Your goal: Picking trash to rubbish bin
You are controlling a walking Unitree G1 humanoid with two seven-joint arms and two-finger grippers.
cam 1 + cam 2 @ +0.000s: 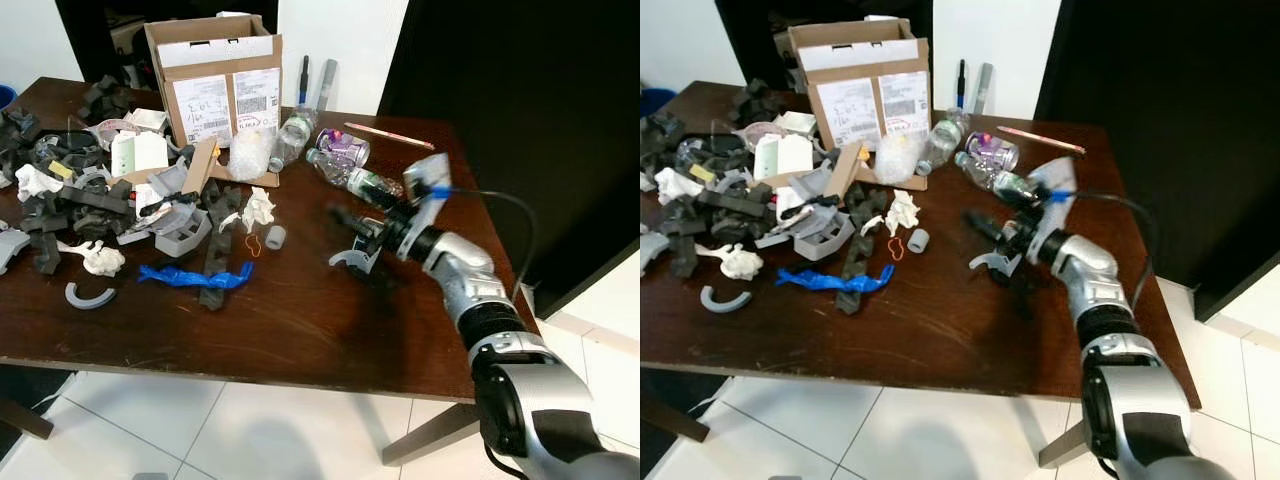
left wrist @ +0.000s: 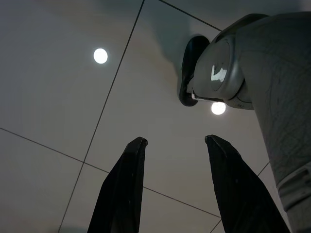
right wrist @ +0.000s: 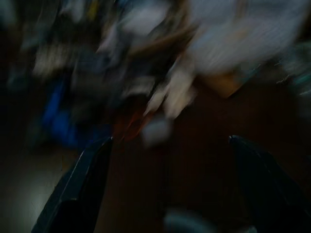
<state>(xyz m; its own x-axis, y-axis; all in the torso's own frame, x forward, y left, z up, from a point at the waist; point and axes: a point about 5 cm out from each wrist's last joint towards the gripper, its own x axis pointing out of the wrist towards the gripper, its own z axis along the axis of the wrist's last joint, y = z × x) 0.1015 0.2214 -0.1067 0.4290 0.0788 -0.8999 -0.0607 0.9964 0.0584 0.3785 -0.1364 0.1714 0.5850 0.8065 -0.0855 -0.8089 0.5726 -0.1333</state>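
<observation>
reaching low over the dark wooden table [image 1: 300, 330], the right gripper [image 1: 352, 238] has its fingers spread just above a grey curved scrap [image 1: 352, 261]. farther off lie plastic bottles [image 1: 352, 178] and a cardboard box [image 1: 215, 75]. left gripper [image 2: 176, 187] points at the floor, fingers parted.

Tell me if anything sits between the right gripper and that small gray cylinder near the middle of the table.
Nothing visible does. The right gripper is over bare wood, and the table between it and the small gray cylinder is open. A gray curved piece lies just below the gripper, off that line.
</observation>
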